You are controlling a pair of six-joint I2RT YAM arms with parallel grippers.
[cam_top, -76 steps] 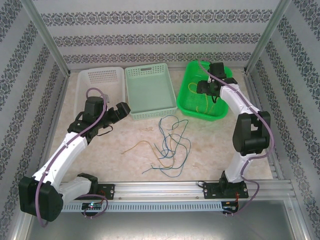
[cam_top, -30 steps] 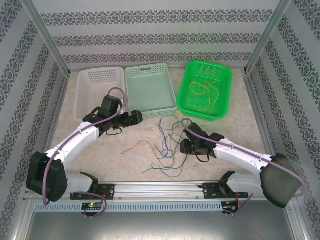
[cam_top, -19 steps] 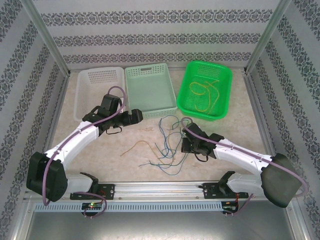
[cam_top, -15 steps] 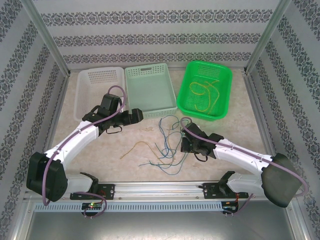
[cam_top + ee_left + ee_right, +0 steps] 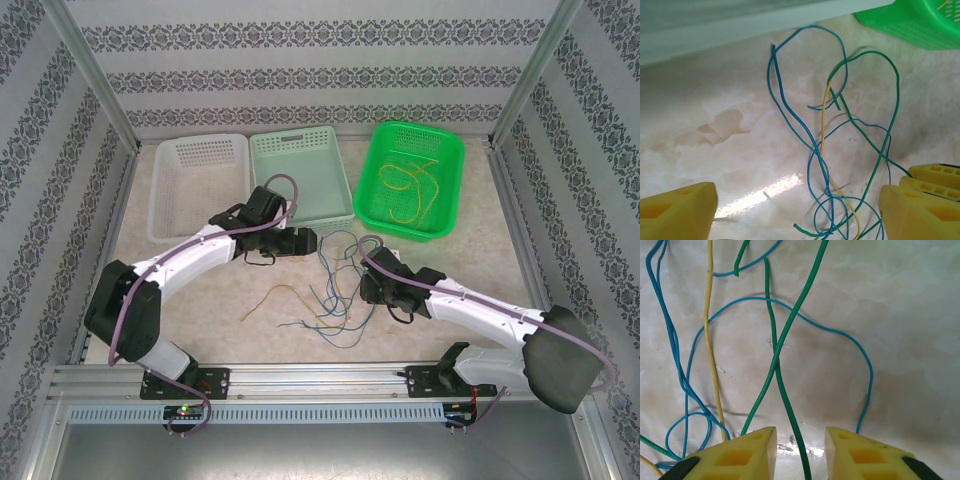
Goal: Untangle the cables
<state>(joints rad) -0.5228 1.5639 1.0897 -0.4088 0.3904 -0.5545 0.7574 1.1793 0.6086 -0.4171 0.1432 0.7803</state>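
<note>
The tangled cables lie mid-table: blue, dark green and yellow wires looped over each other. My left gripper hovers at the tangle's upper left, open wide. Between its fingertips lie a blue cable, a yellow cable and a green cable, none of them gripped. My right gripper sits low at the tangle's right side, open. A green cable runs between its fingers without being pinched. A blue cable curves beside it.
A green basket at the back right holds several yellow cables. A mint basket and a white basket stand behind the left arm. One yellow cable trails left of the tangle.
My left arm has swung right, bringing its gripper from beside the mint basket's corner to the tangle's top left. The right gripper has come down from the green basket to the tangle's right side.
</note>
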